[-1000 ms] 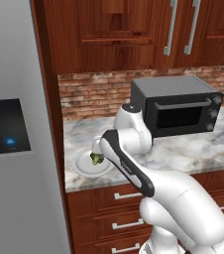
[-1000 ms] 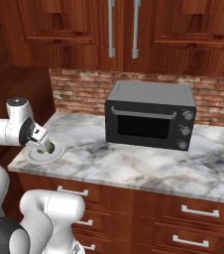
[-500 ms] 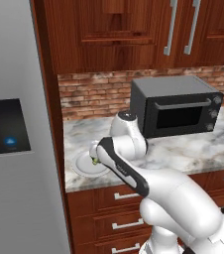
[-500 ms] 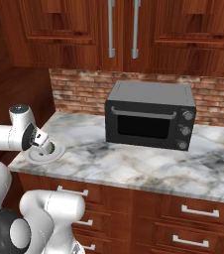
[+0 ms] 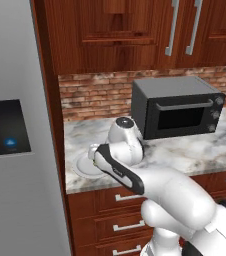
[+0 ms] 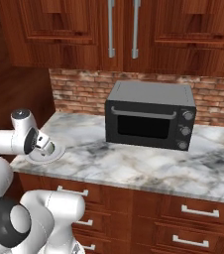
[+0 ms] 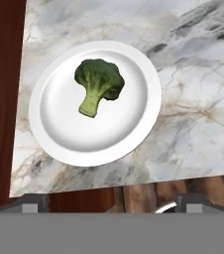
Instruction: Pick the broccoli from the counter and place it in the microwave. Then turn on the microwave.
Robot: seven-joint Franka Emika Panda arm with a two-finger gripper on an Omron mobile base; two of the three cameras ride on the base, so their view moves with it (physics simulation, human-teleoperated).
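Note:
The broccoli (image 7: 98, 82), a dark-green floret with a pale stem, lies on a white plate (image 7: 74, 131) near the left end of the marbled counter (image 7: 193, 99). My gripper (image 7: 112, 202) hovers over the plate's near rim, open, with nothing between its fingers. In the left base view the hand (image 5: 94, 152) hangs over the plate (image 5: 81, 169) and hides the floret. From the right base view the gripper (image 6: 45, 145) sits just above the plate (image 6: 56, 154) at the counter's (image 6: 134, 166) left end. The microwave is out of the hand view.
A dark grey microwave with round knobs stands on the counter to the right of the plate. A grey fridge front (image 5: 10, 135) rises on the left. Wooden cabinets hang above, and drawers (image 6: 193, 211) sit below the slab.
The hand has come down and forward over the plate; the broccoli, seen beside it in the base views earlier, is now covered by it. The gripper stays open.

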